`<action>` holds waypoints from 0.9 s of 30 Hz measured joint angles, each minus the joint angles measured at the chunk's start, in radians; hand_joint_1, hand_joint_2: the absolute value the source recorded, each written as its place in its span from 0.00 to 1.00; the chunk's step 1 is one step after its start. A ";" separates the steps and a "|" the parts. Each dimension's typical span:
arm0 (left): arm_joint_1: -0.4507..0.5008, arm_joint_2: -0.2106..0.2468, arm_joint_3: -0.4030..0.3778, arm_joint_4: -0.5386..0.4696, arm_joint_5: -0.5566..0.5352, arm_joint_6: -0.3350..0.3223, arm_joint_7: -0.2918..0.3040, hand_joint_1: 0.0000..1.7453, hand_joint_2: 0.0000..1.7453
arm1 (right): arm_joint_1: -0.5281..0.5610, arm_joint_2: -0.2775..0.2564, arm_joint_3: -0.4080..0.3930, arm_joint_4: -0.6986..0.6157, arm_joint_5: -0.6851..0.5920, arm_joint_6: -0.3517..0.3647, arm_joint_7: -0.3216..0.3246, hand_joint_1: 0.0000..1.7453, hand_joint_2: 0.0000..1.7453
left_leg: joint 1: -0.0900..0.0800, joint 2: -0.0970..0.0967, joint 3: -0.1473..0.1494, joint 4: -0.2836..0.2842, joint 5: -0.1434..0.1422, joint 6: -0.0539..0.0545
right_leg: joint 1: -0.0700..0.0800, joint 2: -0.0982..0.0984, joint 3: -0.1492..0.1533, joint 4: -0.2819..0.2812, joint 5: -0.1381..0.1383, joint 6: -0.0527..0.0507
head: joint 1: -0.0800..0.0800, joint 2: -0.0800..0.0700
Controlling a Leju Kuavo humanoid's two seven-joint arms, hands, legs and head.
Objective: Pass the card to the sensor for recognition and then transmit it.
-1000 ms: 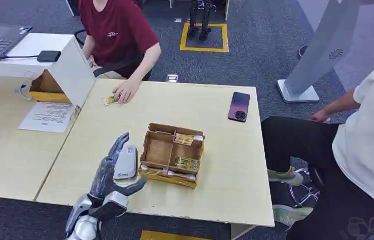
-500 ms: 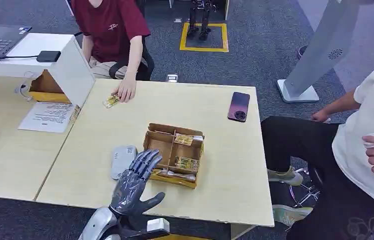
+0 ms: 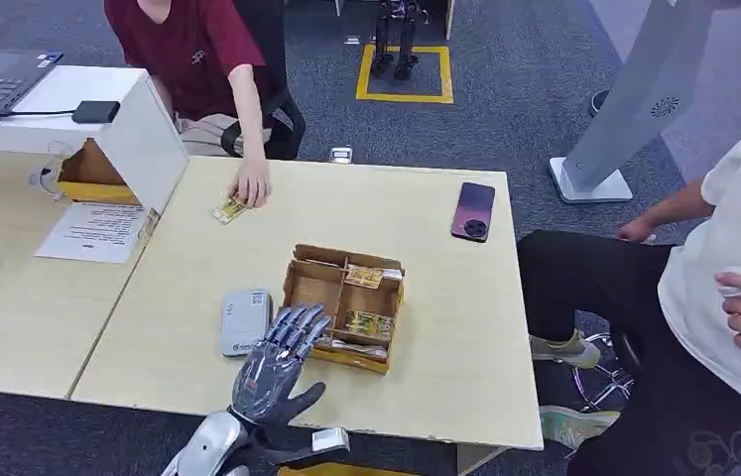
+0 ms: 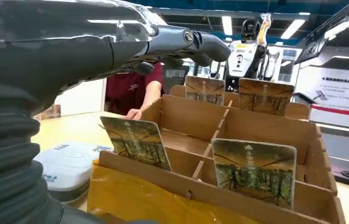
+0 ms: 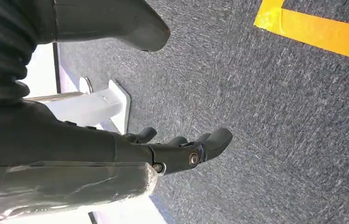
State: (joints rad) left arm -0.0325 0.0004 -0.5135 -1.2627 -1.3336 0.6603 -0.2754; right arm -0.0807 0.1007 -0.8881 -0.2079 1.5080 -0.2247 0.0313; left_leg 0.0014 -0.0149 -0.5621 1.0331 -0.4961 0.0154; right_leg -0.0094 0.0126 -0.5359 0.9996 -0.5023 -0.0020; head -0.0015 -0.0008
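A brown cardboard box with dividers stands mid-table and holds several yellow-brown cards. My left hand hovers at the box's front left corner, fingers spread, holding nothing. In the left wrist view its fingers reach over the box, where two cards stand upright in the near row. The grey-white sensor lies flat just left of the box, beside my hand. My right hand hangs over grey carpet, fingers loosely extended and empty.
Across the table a person in red rests a hand on a loose card. A phone lies at the far right. Another person sits close to the table's right edge. A white partition and paper stand on the left.
My left hand moved right, from over the sensor to the box's front left corner, and the sensor is now uncovered. The person in red leaned back, hand still on the loose card.
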 joint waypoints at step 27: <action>-0.017 0.015 0.078 0.013 0.072 0.030 -0.008 0.00 1.00 | 0.000 0.000 -0.011 0.000 0.001 0.000 0.000 0.00 1.00 | 0.000 0.000 0.000 0.000 0.000 0.000 | 0.000 0.000 0.000 0.000 0.000 0.000 | 0.000 0.000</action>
State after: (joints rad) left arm -0.0493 0.0153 -0.4357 -1.2497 -1.2612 0.6901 -0.2834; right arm -0.0802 0.1007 -0.8988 -0.2079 1.5087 -0.2243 0.0313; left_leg 0.0014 -0.0150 -0.5622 1.0331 -0.4961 0.0154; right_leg -0.0093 0.0124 -0.5357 0.9999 -0.5023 -0.0020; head -0.0015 -0.0008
